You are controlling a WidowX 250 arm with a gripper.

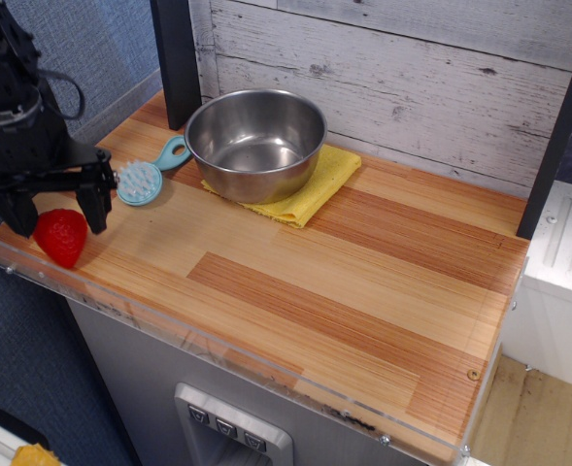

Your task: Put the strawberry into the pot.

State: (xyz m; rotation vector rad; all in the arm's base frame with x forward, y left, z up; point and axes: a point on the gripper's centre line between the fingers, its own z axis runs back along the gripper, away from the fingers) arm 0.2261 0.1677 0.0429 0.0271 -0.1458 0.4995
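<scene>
The red strawberry [61,236] lies on the wooden counter near its front left corner. My black gripper [59,222] is open, just above it, with one finger on each side of the strawberry; I cannot tell whether the fingers touch it. The shiny steel pot [255,142] stands empty at the back of the counter on a yellow cloth [317,184], well to the right of the gripper.
A light blue brush [147,177] lies between the gripper and the pot. A clear plastic lip [227,361] runs along the counter's front edge. A dark post [176,58] stands behind the pot, and a wooden wall closes the back.
</scene>
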